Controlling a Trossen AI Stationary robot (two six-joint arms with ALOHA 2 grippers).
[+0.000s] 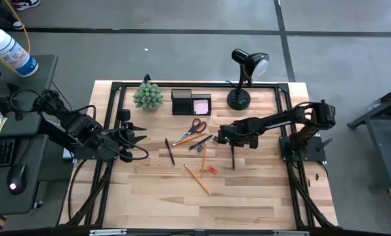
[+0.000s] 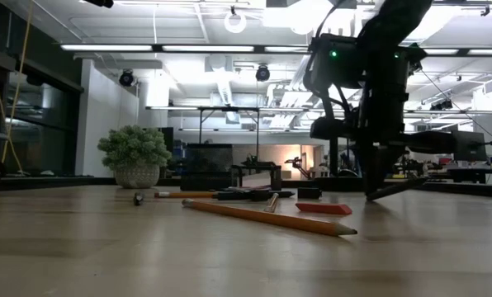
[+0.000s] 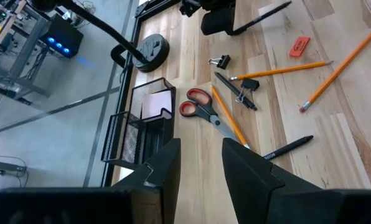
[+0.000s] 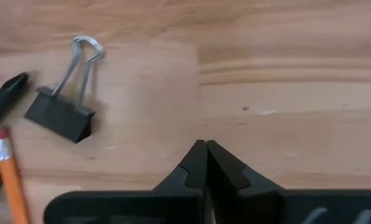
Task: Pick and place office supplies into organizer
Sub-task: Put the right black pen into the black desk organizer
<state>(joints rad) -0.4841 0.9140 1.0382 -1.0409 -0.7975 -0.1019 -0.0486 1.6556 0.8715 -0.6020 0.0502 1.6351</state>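
Black mesh organizer (image 1: 191, 102) sat at the far edge of the counter (image 1: 261, 196), between the plant (image 1: 147, 96) on its left and the lamp (image 1: 245, 78) on its right. Its right compartment held the pink sticky-note pad (image 1: 201, 105); the left one was too dark to read. Everything else was loose mid-counter: scissors (image 1: 193, 129), a binder clip (image 4: 60, 112), pencils incl. one lying nearest (image 1: 197, 179), a red eraser (image 1: 212, 170), a dark pen (image 1: 170, 151) to the left and a second pen (image 1: 233, 157) left of the right arm's tip. The right end effector (image 4: 205, 144) was low over the wood beside the clip, fingertips pressed together, nothing visible between them. I couldn't tell whether it was touching that second pen. The left end effector (image 3: 201, 146) waited at the left edge, fingers parted, empty. Risks as I saw them: closed tips that low could scrape the wood or shove the clip instead of straddling it, so it would need to open first. The clip was small and flat and would likely skid or flip under a one-sided touch. Pencils would roll if bumped, and the scissors, pen and pencil pile overlapped, so one grab could drag its neighbours. The light organizer could slide or tip on a hard drop-in, and lamp and plant crowd the approach.
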